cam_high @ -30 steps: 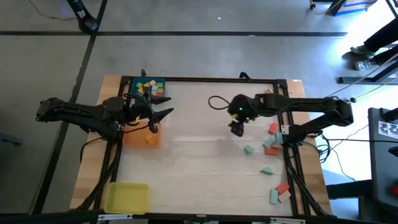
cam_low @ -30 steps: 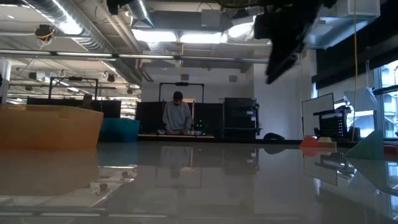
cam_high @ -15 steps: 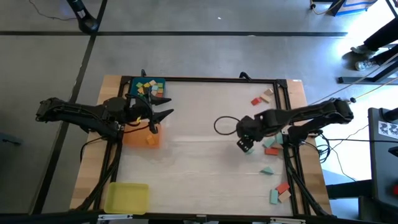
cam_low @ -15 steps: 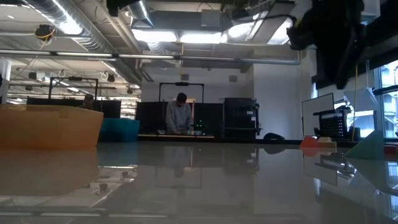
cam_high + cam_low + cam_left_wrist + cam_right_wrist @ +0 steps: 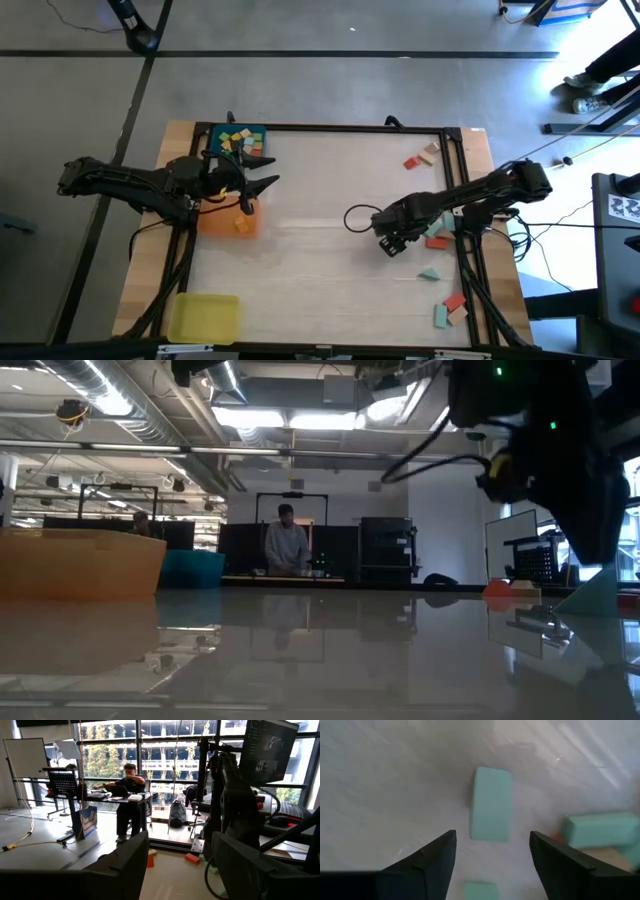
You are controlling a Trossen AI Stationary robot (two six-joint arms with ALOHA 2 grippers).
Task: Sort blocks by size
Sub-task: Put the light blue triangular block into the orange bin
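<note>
Teal block [image 5: 491,803] lies on the table just ahead of the right gripper's [image 5: 492,865] spread fingers, while small blocks [image 5: 238,143] fill the blue tray [image 5: 216,134].

Right gripper [image 5: 390,243] now lower toward the table's near edge, open above a teal block [image 5: 491,803], no longer mid-table.

trays [image 5: 226,222] table's left | loose blocks [image 5: 431,273] right (near edge) | right end effector [image 5: 390,243] beside them
</note>
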